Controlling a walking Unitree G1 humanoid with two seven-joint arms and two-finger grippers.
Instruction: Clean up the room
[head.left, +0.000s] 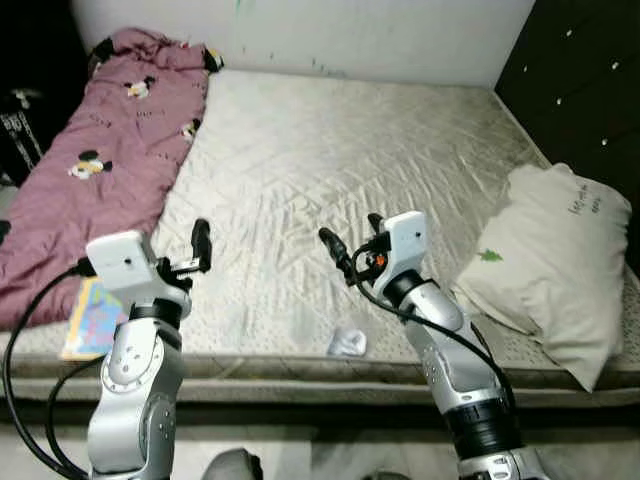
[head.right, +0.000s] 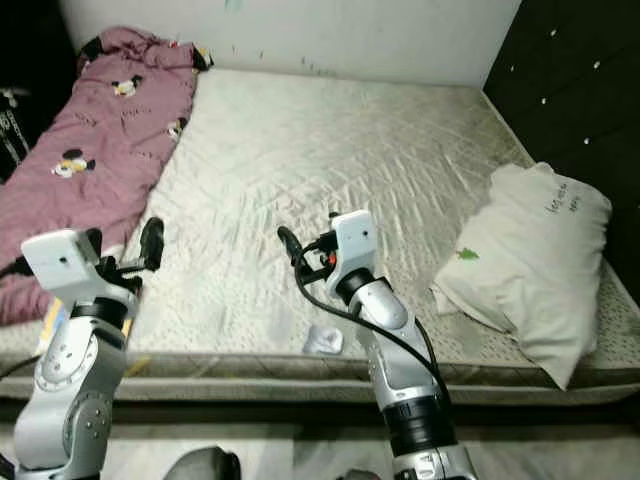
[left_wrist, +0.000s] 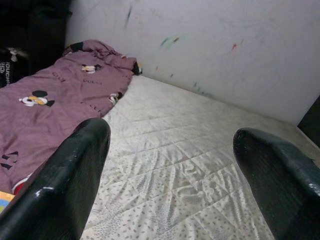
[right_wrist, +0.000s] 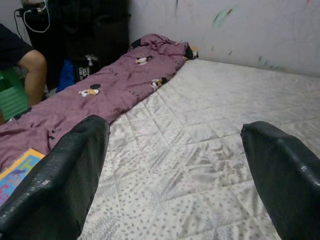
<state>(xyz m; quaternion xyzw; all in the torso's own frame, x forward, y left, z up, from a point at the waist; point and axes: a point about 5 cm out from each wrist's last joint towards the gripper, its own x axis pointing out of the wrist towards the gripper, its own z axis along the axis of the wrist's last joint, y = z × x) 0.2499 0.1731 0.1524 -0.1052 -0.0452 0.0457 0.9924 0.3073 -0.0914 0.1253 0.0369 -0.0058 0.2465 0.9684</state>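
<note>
Mattress (head.left: 330, 150), pink blanket (head.left: 90, 170), person's leg (right_wrist: 30, 70) in right wrist view

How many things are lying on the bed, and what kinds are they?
Purple blanket: 1
Pillow: 1
Colourful book: 1
Small white crumpled thing: 1
Total: 4
</note>
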